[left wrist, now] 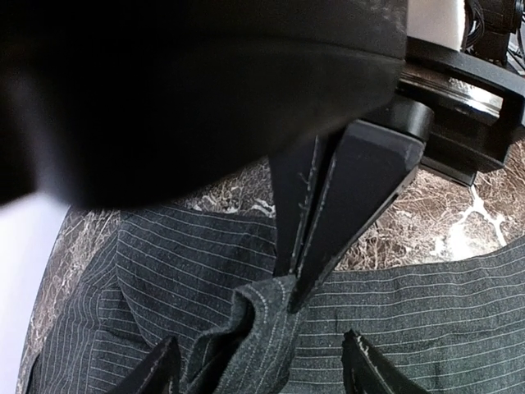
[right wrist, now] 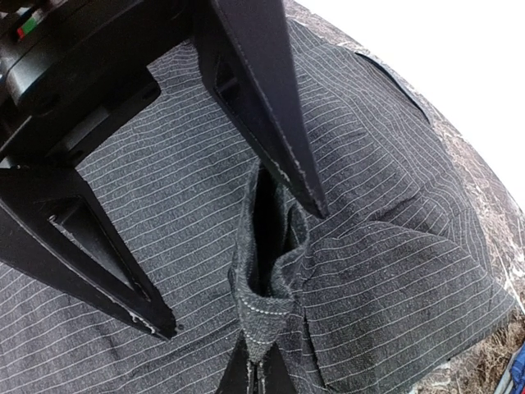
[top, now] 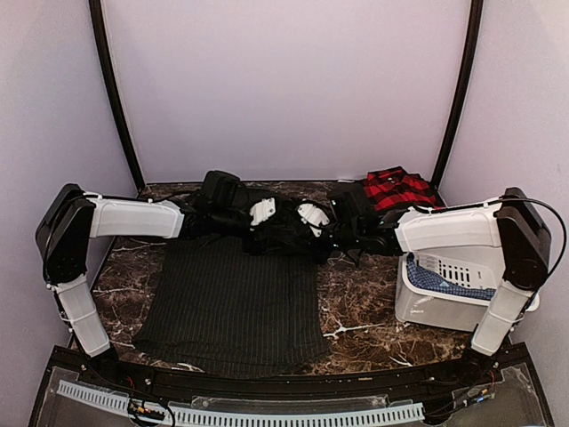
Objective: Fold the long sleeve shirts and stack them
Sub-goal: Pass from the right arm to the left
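The dark charcoal pinstripe shirt (top: 231, 302) lies flat on the marble table, a fold of it raised at both grippers. My right gripper (right wrist: 258, 382) is shut on a raised fold of this shirt (right wrist: 267, 271); it also shows in the left wrist view (left wrist: 294, 300) and in the top view (top: 311, 227). My left gripper (left wrist: 262, 373) is open, one finger on each side of that same fold, and shows in the top view (top: 271, 222). The red-and-black plaid shirt (top: 396, 187) lies folded at the far right.
A white plastic bin (top: 418, 302) with blue cloth (top: 444, 283) inside stands at the right, under my right arm. Bare marble (top: 356, 311) shows between the shirt and the bin. Walls close in the back and both sides.
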Robot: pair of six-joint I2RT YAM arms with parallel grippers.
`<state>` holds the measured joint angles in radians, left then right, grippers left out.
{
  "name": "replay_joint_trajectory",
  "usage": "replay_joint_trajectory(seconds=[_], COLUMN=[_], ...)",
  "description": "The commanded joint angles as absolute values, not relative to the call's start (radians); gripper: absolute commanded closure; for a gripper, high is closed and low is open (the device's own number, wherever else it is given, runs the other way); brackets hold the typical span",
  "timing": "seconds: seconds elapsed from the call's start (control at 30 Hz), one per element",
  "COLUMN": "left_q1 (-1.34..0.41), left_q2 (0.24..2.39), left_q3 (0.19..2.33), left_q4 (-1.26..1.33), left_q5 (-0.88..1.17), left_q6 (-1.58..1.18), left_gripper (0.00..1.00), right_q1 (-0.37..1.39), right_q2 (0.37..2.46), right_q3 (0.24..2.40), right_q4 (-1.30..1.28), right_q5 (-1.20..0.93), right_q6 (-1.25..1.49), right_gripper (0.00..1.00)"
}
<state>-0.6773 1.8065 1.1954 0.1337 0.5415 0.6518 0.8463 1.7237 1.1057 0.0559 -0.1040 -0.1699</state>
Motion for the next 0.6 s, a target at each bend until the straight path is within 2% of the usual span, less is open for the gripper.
replay_joint_trajectory(seconds=[0.0,0.23,0.57], left_q1=[-0.683,-0.682,-0.683], left_q2=[1.823,1.829,1.829], left_q3=[1.176,1.148,1.123], left_q4=[0.149,0.220,0.263], left_q5=[0.523,0.536,0.533], left_q6=[0.621,0.565,0.534], left_gripper=[0.37,0.45,0.62], right_q1=[0.862,0.862,0.859], right_q2=[1.689,1.676,1.669], right_q3=[1.102,1.078,1.067], right_q4=[0.156,0.196,0.207], right_q5=[-0.119,-0.120,-0.096], right_q6=[-0.158,-0.129,-0.118], right_gripper=[1.00,1.00,1.00])
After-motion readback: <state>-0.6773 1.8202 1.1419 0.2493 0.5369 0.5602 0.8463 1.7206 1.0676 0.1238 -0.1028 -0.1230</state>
